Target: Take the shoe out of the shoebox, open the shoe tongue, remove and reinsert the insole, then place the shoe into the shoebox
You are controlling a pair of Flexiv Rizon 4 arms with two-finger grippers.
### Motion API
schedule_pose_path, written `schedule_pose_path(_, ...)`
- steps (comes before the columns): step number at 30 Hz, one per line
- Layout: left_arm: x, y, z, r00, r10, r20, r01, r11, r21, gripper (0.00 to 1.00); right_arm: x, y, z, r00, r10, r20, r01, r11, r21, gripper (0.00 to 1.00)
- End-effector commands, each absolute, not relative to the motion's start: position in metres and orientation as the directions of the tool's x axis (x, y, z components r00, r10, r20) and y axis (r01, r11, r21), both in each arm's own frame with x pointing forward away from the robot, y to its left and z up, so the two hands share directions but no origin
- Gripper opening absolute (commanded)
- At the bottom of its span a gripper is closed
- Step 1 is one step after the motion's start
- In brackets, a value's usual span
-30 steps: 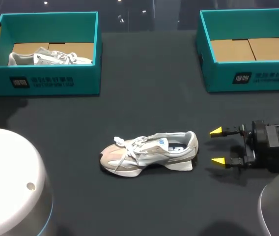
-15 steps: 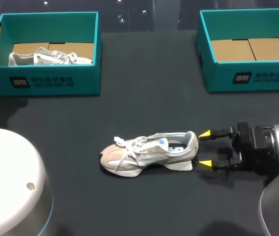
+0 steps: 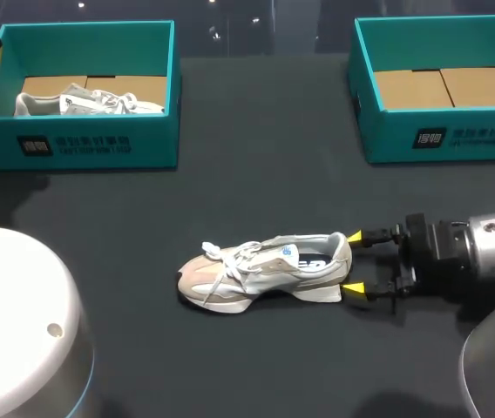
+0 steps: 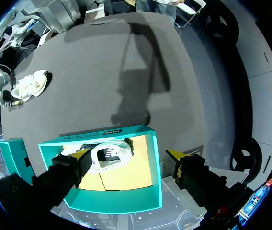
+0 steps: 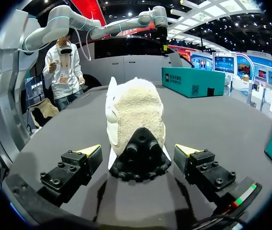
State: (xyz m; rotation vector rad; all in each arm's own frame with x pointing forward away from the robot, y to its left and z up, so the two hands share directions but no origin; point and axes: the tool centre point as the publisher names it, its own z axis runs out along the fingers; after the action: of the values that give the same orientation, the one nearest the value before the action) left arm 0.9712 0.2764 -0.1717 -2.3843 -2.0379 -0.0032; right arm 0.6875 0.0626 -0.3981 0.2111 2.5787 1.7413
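Right claw (image 3: 353, 263) apart, flanking heel of shoe (image 3: 265, 270) at table's (image 3: 256, 174) 6 o'clock; left claw (image 4: 128, 154) apart above the 10 o'clock box (image 3: 143, 131).

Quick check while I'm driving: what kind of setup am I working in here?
Likely a shoe-packing test bench: a dark table, a left shoebox holding a sneaker, a right shoebox with no shoe, and a loose shoe at the open right gripper.

The left box (image 3: 156, 146) and right box (image 3: 389, 139) each bear a dark logo patch and dark print on the front wall, none of it legible.
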Motion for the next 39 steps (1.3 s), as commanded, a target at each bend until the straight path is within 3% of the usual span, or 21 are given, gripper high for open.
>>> schedule_pose_path(1, 0.971, 0.276, -0.172, 0.156, 0.988, 0.007, 0.988, -0.156, -0.001, 1.00, 0.695, 0.072, -0.404, -0.991, 0.113, 0.066, 0.104, 0.374, 0.922, 1.00)
schedule_pose_path(34, 0.971, 0.276, -0.172, 0.156, 0.988, 0.007, 0.988, -0.156, -0.001, 1.00, 0.694, 0.107, -0.415, -0.995, 0.073, 0.069, 0.092, 0.385, 0.918, 1.00)
schedule_pose_path(35, 0.971, 0.276, -0.172, 0.156, 0.988, 0.007, 0.988, -0.156, -0.001, 1.00, 0.694, 0.108, -0.415, -0.995, 0.071, 0.069, 0.091, 0.385, 0.918, 0.88)
schedule_pose_path(36, 0.971, 0.276, -0.172, 0.156, 0.988, 0.007, 0.988, -0.156, -0.001, 1.00, 0.694, 0.109, -0.415, -0.995, 0.068, 0.069, 0.090, 0.385, 0.918, 0.64)
schedule_pose_path(38, 0.971, 0.276, -0.172, 0.156, 0.988, 0.007, 0.988, -0.156, -0.001, 1.00, 0.694, 0.110, -0.416, -0.996, 0.065, 0.069, 0.089, 0.389, 0.917, 0.31)
schedule_pose_path(39, 0.971, 0.276, -0.172, 0.156, 0.988, 0.007, 0.988, -0.156, -0.001, 1.00, 0.694, 0.111, -0.416, -0.996, 0.064, 0.067, 0.087, 0.391, 0.916, 0.00)
